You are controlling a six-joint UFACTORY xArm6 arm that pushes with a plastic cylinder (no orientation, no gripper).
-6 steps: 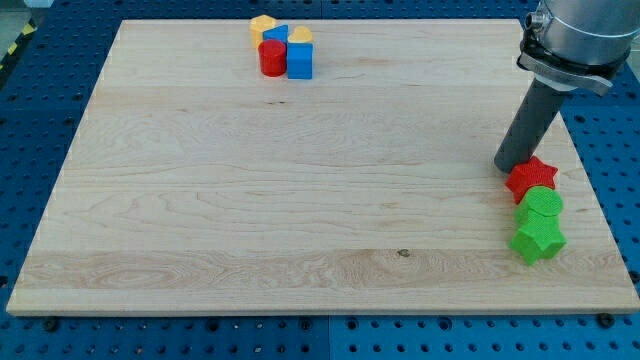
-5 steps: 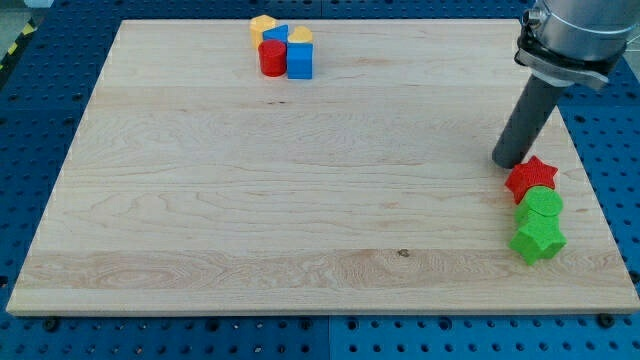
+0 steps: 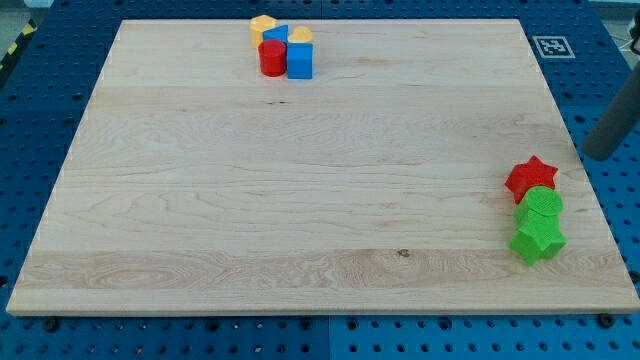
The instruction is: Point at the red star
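Red star [image 3: 530,179]: sits near the view's right edge of the counter [image 3: 300,180], a little below mid-height, flat on the wood.
Neighbours: touching a green round block [image 3: 541,207] just below it, and below that a green star [image 3: 538,239]; three in a tight column, so any nudge to the red one likely carries into the greens.
Far cluster: up at the view's top, left of centre, a red cylinder [image 3: 271,57], a blue cube [image 3: 299,60], a second blue block [image 3: 276,35] behind them whose shape is hard to read, a yellow heart-like block [image 3: 263,24] and another yellow block [image 3: 300,35], all packed together and well apart from the star.
Tip: rod visible at the view's right edge, off the wood and over the blue pegboard; lower end about [image 3: 598,157], up and to the right of the red star, clearly apart from it, touching nothing.
Claw: none fitted, just the bare rod, so nothing open, nothing closed, nothing held.
Handling: looks a small, light, rigid plastic piece with a ribbed top; judged quick to slide on smooth wood, points apt to make it spin if struck off-centre.
Where to address it: no taking hold needed; best approached from the free upper-right side, stopping just beside a point, short of contact.
Task standing: pointing already made, tip since moved away to the right, gap now too wide to read as a point.
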